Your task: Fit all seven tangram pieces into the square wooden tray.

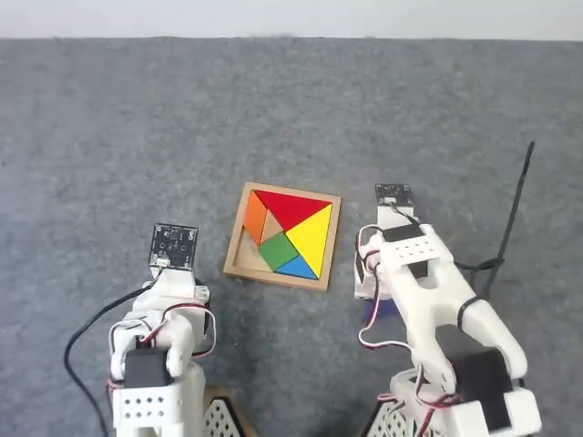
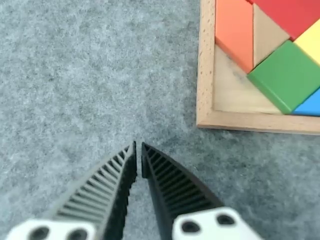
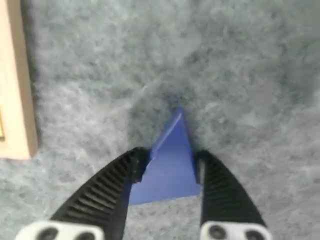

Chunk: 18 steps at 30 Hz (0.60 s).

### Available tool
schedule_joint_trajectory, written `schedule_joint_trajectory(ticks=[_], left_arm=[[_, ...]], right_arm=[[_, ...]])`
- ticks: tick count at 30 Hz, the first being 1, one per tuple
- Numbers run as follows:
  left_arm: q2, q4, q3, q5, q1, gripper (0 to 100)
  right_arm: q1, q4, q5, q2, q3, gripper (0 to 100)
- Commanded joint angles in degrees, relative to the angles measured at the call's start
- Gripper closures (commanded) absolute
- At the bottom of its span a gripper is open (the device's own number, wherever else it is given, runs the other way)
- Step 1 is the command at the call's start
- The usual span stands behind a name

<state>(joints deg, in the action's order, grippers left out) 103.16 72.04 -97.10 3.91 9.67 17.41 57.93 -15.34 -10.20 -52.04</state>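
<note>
Right end effector [image 3: 170, 156] tight around blue triangle [image 3: 171, 172]

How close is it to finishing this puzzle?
Nearly done: six pieces already sit in the wooden tray. The right arm's fingers grip the last, a dark blue triangle, beside the tray. Left to do: fitting it into the bare corner gap.

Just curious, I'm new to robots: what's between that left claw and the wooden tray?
Bare grey mat, nothing else; the left wrist view shows the left gripper, tips closed, apart from the wooden tray.
</note>
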Motion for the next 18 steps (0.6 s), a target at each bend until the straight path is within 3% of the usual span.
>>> schedule_joint_trajectory(ticks=[1, 10, 18], left_arm=[[0.97, 0.18, 0.57, 0.09, -0.35, 98], [0.97, 0.18, 0.57, 0.09, -0.35, 98], [0.97, 0.18, 0.57, 0.09, -0.35, 98]], right_arm=[[0.92, -2.07, 3.87, 1.45, 0.7, 97.3], [-2.68, -2.07, 1.67, 1.36, 5.98, 99.0], [-6.02, 5.41, -0.26, -4.35, 7.82, 97.0]])
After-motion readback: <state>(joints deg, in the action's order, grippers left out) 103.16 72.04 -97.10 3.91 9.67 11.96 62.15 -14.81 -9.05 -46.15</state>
